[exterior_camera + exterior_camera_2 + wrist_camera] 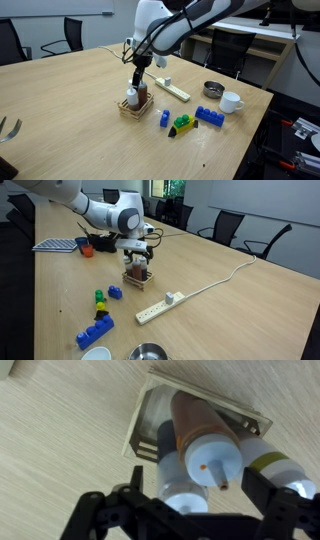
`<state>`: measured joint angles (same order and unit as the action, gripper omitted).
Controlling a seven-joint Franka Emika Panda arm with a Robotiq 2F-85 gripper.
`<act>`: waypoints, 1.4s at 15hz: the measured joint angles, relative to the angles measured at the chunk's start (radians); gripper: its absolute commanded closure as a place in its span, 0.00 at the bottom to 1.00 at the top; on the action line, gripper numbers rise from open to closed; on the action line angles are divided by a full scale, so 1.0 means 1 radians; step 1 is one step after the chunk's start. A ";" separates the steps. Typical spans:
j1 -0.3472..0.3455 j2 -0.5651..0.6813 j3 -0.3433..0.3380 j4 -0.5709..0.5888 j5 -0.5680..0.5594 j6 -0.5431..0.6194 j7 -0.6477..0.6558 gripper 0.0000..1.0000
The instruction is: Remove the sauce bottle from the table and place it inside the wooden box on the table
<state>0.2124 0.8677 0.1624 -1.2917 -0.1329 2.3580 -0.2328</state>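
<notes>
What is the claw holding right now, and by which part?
Nothing is held. The claw is open above the wooden box, its jaws spread clear of the sauce bottle standing inside it.

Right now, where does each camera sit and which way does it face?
Exterior view: beside the table edge on the robot's side, facing the wooden box; arm enters upper right, gripper above the box.
Exterior view: at the mug end, facing back along the table; arm enters upper left.
Wrist view: on the wrist, looking down into the box; open gripper at the bottom edge, straddling the sauce bottle.
Shared: all show the box; both exterior views show the power strip and blue blocks.
</notes>
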 measured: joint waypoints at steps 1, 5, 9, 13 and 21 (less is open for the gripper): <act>0.000 0.001 0.000 0.000 0.000 0.000 0.000 0.00; 0.000 0.009 0.000 0.002 0.000 0.001 0.000 0.00; 0.000 0.007 0.000 0.002 0.000 0.001 0.000 0.00; 0.043 0.035 -0.041 0.030 -0.046 -0.011 0.014 0.00; 0.109 -0.147 -0.092 0.080 -0.169 -0.021 0.071 0.00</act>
<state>0.3217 0.7207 0.0706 -1.2115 -0.3020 2.3375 -0.1620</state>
